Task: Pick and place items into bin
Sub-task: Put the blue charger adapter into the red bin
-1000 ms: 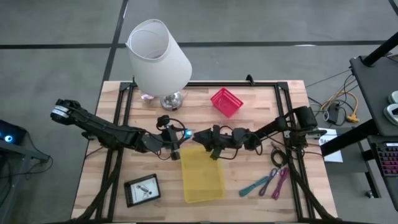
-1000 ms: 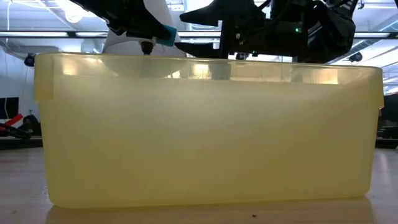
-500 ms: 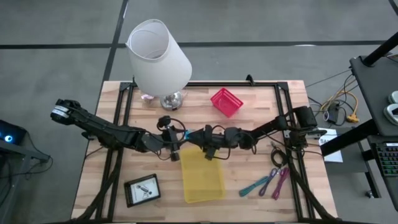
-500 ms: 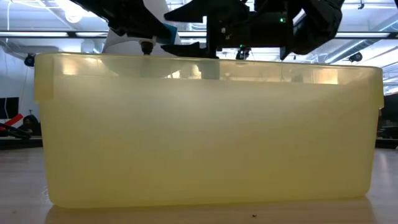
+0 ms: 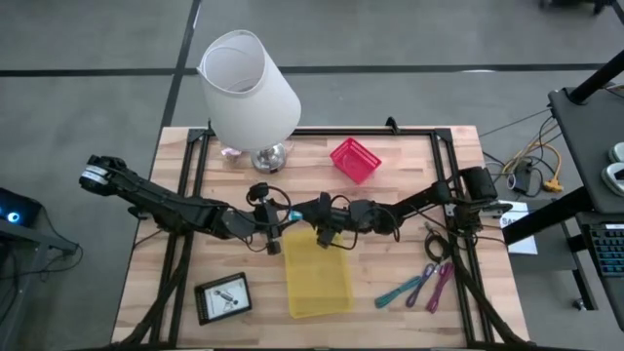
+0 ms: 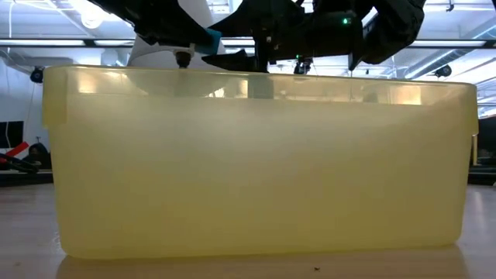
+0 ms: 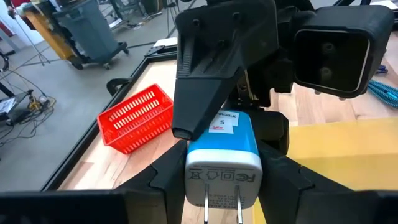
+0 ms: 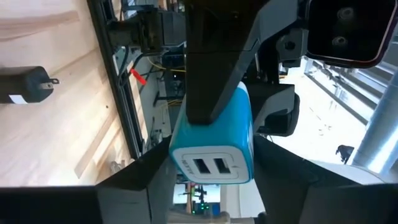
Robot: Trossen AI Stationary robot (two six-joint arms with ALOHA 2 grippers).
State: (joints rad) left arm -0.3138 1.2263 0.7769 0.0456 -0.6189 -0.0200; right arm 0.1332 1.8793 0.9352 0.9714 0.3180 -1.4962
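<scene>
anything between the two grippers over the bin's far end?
Yes: a blue-and-white charger, held by the left gripper, with the right gripper around its other end. Both wrist views show it.

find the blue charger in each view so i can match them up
High: blue charger between both pincers, above the yellow bin.
Low: at top, above the bin rim.
Left wrist: centre, prongs facing the camera.
Right wrist: centre, ports facing the camera.
Shared landmark in all but the right wrist view: the yellow bin.

A light wooden table [image 5: 185, 283] stands on grey concrete floor [image 5: 88, 97] crossed by dark seams. A black desk [image 5: 590, 127] sits to one side; long ceiling light strips [image 6: 457, 45] glow overhead.
</scene>
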